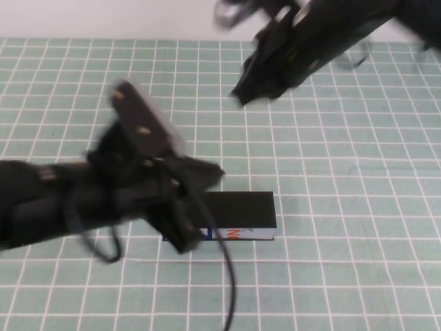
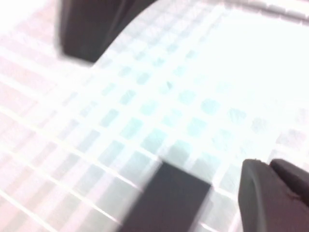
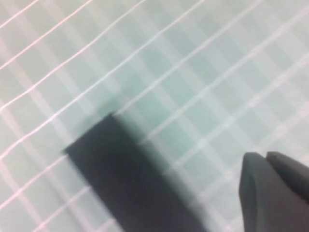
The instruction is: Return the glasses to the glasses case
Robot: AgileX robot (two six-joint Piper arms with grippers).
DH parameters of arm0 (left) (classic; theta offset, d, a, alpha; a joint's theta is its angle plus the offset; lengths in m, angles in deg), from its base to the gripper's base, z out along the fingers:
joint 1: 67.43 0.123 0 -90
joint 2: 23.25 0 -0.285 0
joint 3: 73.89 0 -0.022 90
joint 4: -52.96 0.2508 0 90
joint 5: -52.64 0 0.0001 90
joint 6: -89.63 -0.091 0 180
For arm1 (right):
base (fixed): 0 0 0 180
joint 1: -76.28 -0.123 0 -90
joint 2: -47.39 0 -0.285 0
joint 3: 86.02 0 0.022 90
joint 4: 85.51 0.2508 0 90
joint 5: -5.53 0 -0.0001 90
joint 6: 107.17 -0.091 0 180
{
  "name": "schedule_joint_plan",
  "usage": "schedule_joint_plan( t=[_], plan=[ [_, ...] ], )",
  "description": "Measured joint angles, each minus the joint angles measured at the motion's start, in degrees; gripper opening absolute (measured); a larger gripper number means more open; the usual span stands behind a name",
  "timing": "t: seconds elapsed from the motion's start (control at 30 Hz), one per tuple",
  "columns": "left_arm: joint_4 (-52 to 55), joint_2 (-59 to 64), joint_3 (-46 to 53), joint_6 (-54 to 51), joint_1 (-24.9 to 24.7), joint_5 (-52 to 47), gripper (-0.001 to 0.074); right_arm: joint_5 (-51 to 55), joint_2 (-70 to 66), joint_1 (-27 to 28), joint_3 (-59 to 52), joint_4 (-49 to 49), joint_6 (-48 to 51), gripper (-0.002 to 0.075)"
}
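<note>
Roughly at the middle of the green gridded bench (image 1: 344, 207) lies the glasses case (image 1: 241, 210), a flat black box with its lid down, its near side white with blue and orange print. The glasses themselves cannot be seen in any view.

Over the case's 9 o'clock end hangs the left tool (image 1: 196, 207), at the end of a dark arm that reaches in from the bench's 9 o'clock edge. Its tip covers that end of the case, and a black cable (image 1: 227, 276) droops from it toward 6 o'clock. This tool is pressed together; motion smears it. From the left wrist, a dark slab that looks like the case's corner (image 2: 169, 198) shows below, with one finger (image 2: 270, 198) beside it.

Up at about 12 o'clock from the case, well apart from it and raised off the bench, is the right tool (image 1: 241, 93), pointing down toward 7 o'clock. It is pressed together too. From the right wrist, only one dark finger (image 3: 275, 193) and a dark blurred shape over the grid are visible.
</note>
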State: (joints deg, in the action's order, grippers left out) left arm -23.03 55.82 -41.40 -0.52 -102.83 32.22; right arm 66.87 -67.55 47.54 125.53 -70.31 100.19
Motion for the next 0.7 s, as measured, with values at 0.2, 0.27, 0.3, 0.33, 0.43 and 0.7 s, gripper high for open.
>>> schedule_joint_plan(
  t=[0.2,0.27,0.3,0.33,0.43,0.7],
  plan=[
    [19.5,-15.0,0.0,16.5,2.0,1.6,-0.0002,-1.8,12.6,5.2,-3.5,-5.9,-3.7,-0.0011],
    [26.1,-19.3,0.0,23.2,4.6,0.1,-0.0002,-2.2,17.3,8.2,-6.7,-6.2,-4.5,-0.0011],
    [28.7,-21.1,0.0,26.1,5.8,-0.9,-0.0002,-2.6,19.3,9.6,-8.5,-6.4,-4.6,-0.0011],
    [32.1,-22.7,0.0,29.7,7.4,-2.5,-0.0002,-3.4,21.9,10.9,-11.1,-6.4,-4.8,-0.0011],
    [40.2,-26.0,0.0,39.6,12.1,-9.0,-0.0002,-9.5,30.0,14.0,-20.8,-6.3,-5.0,-0.0011],
    [48.4,-27.9,0.3,51.1,18.9,-28.3,-0.0002,-32.1,57.0,15.7,-54.2,-4.0,-5.1,-0.0011]
  ],
)
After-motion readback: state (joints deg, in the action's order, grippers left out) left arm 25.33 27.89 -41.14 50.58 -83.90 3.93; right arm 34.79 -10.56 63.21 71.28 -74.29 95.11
